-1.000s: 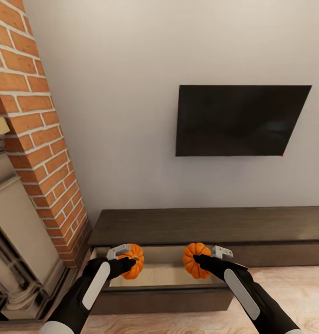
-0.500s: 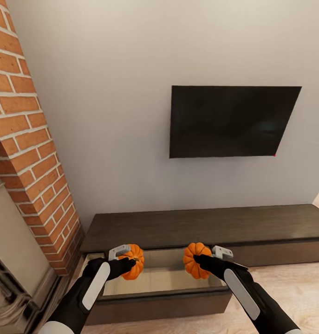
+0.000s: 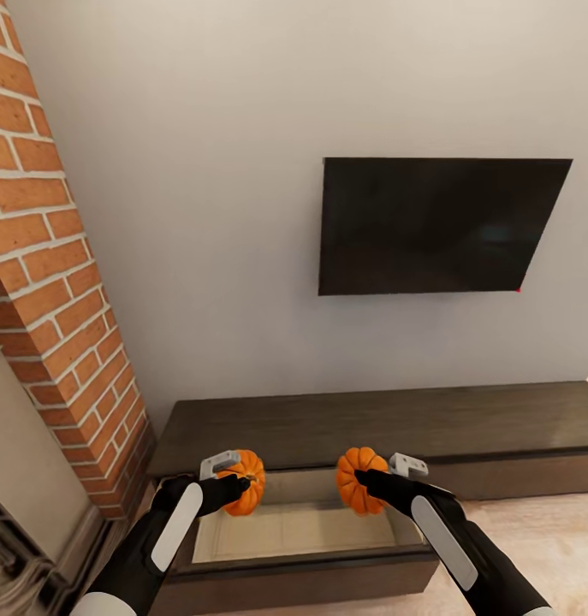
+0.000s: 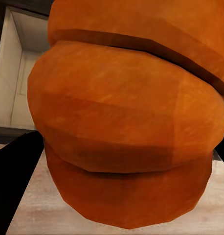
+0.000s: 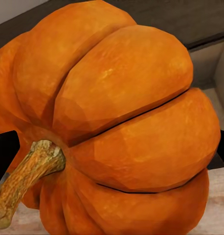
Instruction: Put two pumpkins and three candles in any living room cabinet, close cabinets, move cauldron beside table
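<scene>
so each set of jaws is clamped on a pumpkin: the left gripper (image 3: 232, 484) holds one pumpkin (image 3: 245, 482), the right gripper (image 3: 377, 481) the other pumpkin (image 3: 359, 480). below and between them lies the open drawer (image 3: 294, 530) of the cabinet (image 3: 371, 419), its pale floor bare. both pumpkins hang near the drawer's side walls, so a release from here risks one clipping a wall, or rolling, since they are round. the right one's stem (image 5: 24, 178) points sideways, which may tip it on landing.

Even, soft, shadowless rendered light; sharp head view, blocky wrist close-ups.
</scene>
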{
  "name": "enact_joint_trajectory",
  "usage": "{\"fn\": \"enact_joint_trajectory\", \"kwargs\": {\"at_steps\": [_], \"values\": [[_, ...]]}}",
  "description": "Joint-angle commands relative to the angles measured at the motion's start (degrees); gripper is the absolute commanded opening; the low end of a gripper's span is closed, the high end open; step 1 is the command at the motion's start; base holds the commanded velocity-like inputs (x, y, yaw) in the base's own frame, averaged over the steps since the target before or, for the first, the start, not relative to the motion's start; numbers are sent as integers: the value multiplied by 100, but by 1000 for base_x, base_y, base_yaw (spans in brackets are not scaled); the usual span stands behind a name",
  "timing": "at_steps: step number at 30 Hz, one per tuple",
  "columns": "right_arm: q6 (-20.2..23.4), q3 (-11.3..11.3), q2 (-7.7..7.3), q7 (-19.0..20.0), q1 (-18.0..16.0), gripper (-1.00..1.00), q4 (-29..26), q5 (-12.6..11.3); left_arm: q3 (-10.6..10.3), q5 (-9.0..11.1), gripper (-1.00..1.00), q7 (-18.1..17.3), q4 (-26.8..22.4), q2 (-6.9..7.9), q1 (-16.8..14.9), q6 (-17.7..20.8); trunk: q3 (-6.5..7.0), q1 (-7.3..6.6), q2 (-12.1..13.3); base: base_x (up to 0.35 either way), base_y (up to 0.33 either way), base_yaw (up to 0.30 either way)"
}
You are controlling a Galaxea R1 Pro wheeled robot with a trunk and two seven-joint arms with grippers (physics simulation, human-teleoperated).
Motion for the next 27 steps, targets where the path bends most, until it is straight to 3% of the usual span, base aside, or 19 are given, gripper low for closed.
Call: {"fn": "enact_joint_trajectory", "kwargs": {"at_steps": [1, 19, 27], "values": [[1, 18, -7, -63, -6, -100, -11, -68, -8, 59, -100, 64, -15, 1, -4, 12, -7, 3, -5, 161, 81, 0], [-8, 20, -9, -62, -6, -100, -19, -68, 0, 59, -100, 64, -39, 1, -4, 12, -7, 3, -5, 41, 40, 0], [-8, 20, -7, -60, -6, -100, -19, -68, 0, 59, -100, 64, -32, 1, -4, 12, -7, 3, -5, 0, 0, 106]]}}
